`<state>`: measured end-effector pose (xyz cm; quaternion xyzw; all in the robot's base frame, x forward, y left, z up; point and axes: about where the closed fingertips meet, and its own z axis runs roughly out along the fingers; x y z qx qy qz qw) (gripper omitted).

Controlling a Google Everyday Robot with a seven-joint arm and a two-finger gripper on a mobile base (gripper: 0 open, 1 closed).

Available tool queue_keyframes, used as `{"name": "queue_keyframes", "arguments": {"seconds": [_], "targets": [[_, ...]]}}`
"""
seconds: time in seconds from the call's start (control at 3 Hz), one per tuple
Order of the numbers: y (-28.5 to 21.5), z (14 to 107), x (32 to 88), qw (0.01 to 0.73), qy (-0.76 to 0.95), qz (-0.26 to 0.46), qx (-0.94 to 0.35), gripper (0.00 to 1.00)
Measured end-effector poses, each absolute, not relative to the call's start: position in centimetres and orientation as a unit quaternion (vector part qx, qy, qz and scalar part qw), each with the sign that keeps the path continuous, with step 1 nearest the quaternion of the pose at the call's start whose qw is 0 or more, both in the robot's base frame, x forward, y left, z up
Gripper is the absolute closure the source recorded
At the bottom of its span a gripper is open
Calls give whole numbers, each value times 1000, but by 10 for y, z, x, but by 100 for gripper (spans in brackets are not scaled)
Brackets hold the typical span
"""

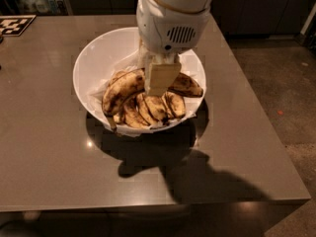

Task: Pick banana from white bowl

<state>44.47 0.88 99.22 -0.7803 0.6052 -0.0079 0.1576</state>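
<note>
The white bowl (pixel 80 70) stands on the grey table, lined with crumpled white paper (pixel 127 63). My gripper (pixel 160 80) reaches down from above into the middle of the bowl. Its cream fingers (pixel 162 75) are shut on the banana (pixel 121 90), which is long, arched, and yellow with brown blotches. The banana lies across the top of the pile. Its left part is in the open, its middle is hidden behind the finger, and its dark right end (pixel 187 86) sticks out toward the rim. Several shorter spotted bananas (pixel 150 110) lie below it.
The grey table (pixel 49 157) reaches to its front edge below and its right edge near the floor (pixel 286 112). A black-and-white marker tag (pixel 15 24) lies at the far left corner. The arm's shadow falls in front of the bowl.
</note>
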Motion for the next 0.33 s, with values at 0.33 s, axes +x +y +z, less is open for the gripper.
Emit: {"name": "queue_keyframes", "arguments": {"seconds": [0.33], "targets": [[9,994,443,160,604,-8,-780,100]]}}
